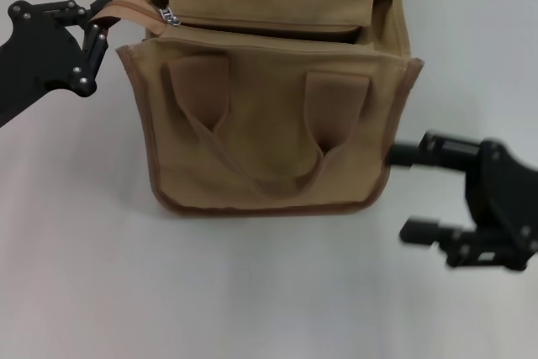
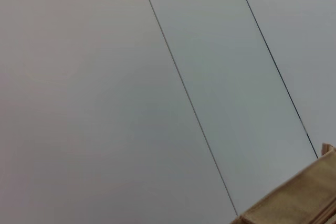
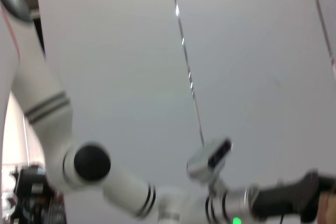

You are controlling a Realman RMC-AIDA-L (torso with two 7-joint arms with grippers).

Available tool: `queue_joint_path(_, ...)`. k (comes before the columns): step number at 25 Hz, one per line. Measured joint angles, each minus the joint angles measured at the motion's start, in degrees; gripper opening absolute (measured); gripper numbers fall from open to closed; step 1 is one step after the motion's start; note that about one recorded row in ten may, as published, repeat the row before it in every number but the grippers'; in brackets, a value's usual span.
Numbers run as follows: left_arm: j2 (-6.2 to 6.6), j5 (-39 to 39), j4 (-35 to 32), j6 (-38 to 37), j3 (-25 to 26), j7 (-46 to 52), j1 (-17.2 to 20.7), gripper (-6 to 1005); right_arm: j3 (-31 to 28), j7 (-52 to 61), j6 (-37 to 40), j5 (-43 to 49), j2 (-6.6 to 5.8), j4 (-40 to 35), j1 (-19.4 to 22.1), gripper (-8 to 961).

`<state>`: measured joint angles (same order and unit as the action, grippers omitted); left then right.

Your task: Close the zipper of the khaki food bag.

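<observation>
While the zipper is open: the left arm anchors one end of the bag and the pull waits to be drawn across.
Left gripper: at the far left corner of the khaki food bag, fingers clenched on the brown tab that sticks out from the zipper's end.
Right gripper: low beside the bag's right side, near the table's right edge, fingers spread and grasping nothing; one finger reaches toward the bag's side wall, though contact cannot be confirmed.
Zipper: runs along the top panel at the far side of the bag, gaping over most of its length, with its silver pull sitting at the left end, just beside the held tab.
Bag: stands upright on the white table toward its far edge, strap handles hanging down the near face.
Doing the step well: I judge the left grip should keep the tab taut so the tape lies straight, while the right gripper rises, pinches the small pull squarely, and draws it along the tape toward the right end without lifting or tipping the bag.
Hard to make out: the pull is tiny and partly shadowed; the zipper's right end is hidden behind the bag's raised corner; the left wrist view shows only a corner of canvas, the right wrist view mostly wall and the robot's arm.
</observation>
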<state>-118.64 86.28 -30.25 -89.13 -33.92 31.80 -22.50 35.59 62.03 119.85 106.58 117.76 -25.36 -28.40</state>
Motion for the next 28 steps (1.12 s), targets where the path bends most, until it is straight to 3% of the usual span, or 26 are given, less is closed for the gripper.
queue_joint_path(5,0.02,-0.74,0.05,-0.01,0.00,0.17,0.06,26,-0.01,5.87,0.07,-4.41,-0.40,-0.57,-1.46,762)
queue_joint_path(7,0.05,-1.70,0.07,-0.79,-0.07,0.14,0.32,26,-0.19,11.97,-2.23,-7.17,-0.69,-1.04,-4.42,762)
queue_joint_path(12,0.07,-2.09,0.05,-2.34,-0.01,-0.05,0.49,27,-0.40,15.48,-5.65,-8.24,-0.74,-1.07,-7.13,762)
queue_joint_path(18,0.08,-2.15,-0.04,-3.58,0.02,-0.03,0.53,29,-0.45,17.81,-13.24,-9.14,-0.01,-2.62,-12.02,762)
queue_joint_path(21,0.08,-2.55,-0.10,-4.03,0.09,-0.05,0.53,29,0.48,16.69,-17.91,-9.23,1.31,-7.18,-13.79,762)
queue_joint_path(28,0.25,-2.76,-0.11,-4.88,0.08,0.23,0.11,31,5.70,12.14,-25.01,-9.29,1.66,-7.87,-17.61,762)
